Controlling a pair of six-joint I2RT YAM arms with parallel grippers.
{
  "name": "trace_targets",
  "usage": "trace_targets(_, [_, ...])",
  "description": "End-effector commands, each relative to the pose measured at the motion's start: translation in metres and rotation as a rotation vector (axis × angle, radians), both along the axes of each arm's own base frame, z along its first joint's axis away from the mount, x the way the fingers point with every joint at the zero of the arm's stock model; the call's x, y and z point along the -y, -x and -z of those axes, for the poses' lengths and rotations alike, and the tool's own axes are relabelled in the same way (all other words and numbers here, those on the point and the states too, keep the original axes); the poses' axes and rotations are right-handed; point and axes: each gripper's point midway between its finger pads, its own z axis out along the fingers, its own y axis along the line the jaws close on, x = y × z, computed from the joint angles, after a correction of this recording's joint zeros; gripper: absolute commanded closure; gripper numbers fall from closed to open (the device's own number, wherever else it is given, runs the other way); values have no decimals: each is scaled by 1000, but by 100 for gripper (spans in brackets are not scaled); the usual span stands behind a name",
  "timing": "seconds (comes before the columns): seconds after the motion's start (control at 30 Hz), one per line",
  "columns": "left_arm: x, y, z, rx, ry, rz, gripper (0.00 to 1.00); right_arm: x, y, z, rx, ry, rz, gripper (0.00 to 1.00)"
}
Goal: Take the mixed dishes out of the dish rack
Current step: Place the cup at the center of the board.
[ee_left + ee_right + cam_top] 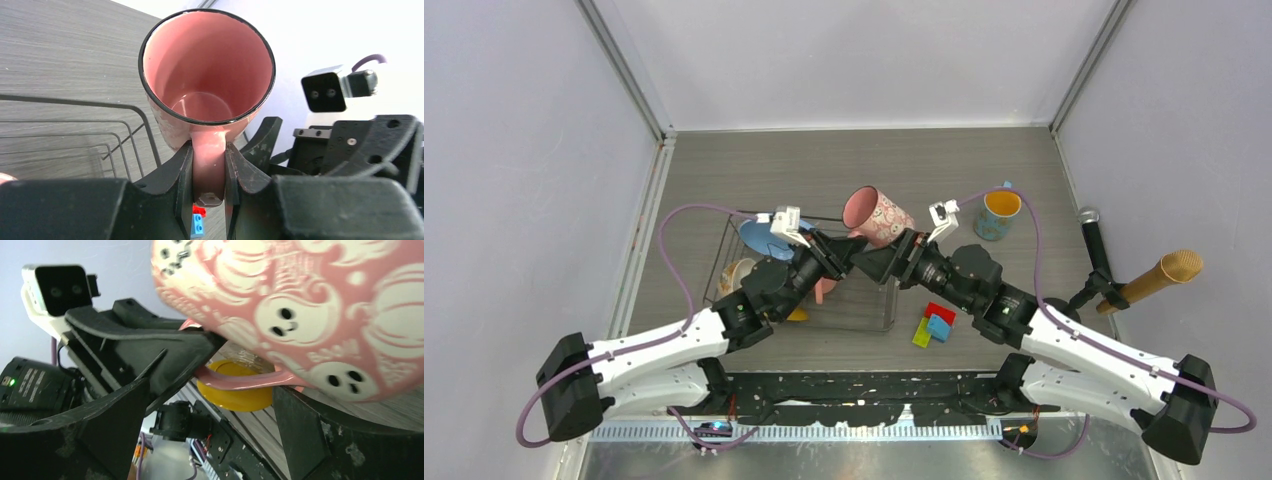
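Observation:
The speckled pink mug (879,215), pink with white ghost patterns (310,305), hangs tilted in the air above the dish rack's (864,312) right end. My left gripper (208,170) is shut on its handle (208,155); the mug's mouth (207,65) faces that camera. My right gripper (212,425) stands open just under the mug's body, its fingers (300,435) wide apart and holding nothing. In the rack lie a light blue plate (759,238), a cream bowl (736,275) and a yellow plate (237,397). A blue mug with orange inside (997,213) stands on the table to the right.
Small red (940,312), blue (938,327) and green (921,333) blocks lie right of the rack. A black stand (1096,245) with a tan tube (1164,275) sits at the table's right edge. Both arms (984,290) meet over the middle, close together.

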Motion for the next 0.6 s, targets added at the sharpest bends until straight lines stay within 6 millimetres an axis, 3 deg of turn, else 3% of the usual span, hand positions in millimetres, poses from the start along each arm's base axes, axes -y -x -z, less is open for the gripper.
trace_targets(0.0, [0,0,-88,195,119,-8,100,2,17,-24,72,-38,-73,1])
trace_targets(0.2, [14,-9,-88,230,31,-13,100,15,28,-6,46,33,-85,1])
trace_targets(0.57, [30,-15,-93,304,-52,1,100,51,49,-17,118,123,-83,1])
